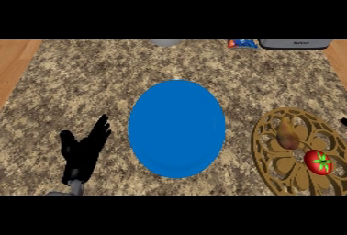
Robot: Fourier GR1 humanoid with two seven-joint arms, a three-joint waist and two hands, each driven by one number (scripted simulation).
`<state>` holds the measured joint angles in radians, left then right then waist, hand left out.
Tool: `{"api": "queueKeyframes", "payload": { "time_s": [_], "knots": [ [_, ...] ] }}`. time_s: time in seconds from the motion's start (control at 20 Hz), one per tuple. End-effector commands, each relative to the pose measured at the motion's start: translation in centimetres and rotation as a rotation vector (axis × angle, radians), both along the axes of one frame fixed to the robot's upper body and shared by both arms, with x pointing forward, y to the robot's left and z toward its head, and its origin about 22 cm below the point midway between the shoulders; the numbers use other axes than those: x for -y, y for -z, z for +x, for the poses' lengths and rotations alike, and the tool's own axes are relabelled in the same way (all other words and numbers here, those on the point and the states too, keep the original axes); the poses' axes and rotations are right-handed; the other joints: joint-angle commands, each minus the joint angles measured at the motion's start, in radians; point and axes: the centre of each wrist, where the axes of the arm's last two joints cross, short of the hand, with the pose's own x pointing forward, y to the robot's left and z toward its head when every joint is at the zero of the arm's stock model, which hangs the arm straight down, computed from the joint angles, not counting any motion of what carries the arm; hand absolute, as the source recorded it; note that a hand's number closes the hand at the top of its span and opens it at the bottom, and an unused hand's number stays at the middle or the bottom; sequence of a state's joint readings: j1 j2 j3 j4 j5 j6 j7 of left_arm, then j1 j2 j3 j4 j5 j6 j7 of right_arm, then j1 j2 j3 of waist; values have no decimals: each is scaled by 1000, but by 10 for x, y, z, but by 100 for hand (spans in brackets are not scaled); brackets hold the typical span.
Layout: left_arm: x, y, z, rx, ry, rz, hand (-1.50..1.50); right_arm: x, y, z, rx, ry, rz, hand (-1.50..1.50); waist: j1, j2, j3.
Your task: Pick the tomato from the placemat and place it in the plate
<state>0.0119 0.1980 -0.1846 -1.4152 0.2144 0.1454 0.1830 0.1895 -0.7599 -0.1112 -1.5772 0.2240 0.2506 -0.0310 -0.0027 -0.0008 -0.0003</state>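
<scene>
Looking down at the counter [81, 78], we see a speckled stone top with wood showing at the far left and far right corners. Smack in the middle sits a blue plate [177, 129] with nothing on it. Over on the right, near edge, there's a round brown placemat [271, 172] with a cut-out pattern, partly cropped by the frame. The tomato [318, 162] is on that mat, red with a green stem, toward its near right side and well apart from the plate. Just beside it, a bit farther and to the left, lies a brownish pear [288, 134], also on the mat.

Our left hand [81, 153] shows at the near left, fingers straight and pointing up, released and holding nothing. A tiny dark sliver [344, 122] pokes in at the right edge; we can't tell what it is. Along the far edge we spot a grey round thing [165, 42], a blue and red packet [243, 44] and a grey appliance [293, 44], all cropped.
</scene>
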Motion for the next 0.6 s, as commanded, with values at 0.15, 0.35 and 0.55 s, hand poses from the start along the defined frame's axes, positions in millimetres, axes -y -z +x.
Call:
{"api": "queueKeyframes", "payload": {
  "time_s": [0.15,0.35,0.55],
  "knots": [
    [16,12,8,-1,17,-1,0,-28,12,8,10,14,-77,-150,-1,1,0],
    [-3,18,-4,-1,-17,-3,0,-27,15,3,-7,58,-139,-150,0,0,0],
    [-1,-3,6,-13,-10,2,0,-19,32,-9,-40,56,-159,-150,-1,0,0]
  ]
}}
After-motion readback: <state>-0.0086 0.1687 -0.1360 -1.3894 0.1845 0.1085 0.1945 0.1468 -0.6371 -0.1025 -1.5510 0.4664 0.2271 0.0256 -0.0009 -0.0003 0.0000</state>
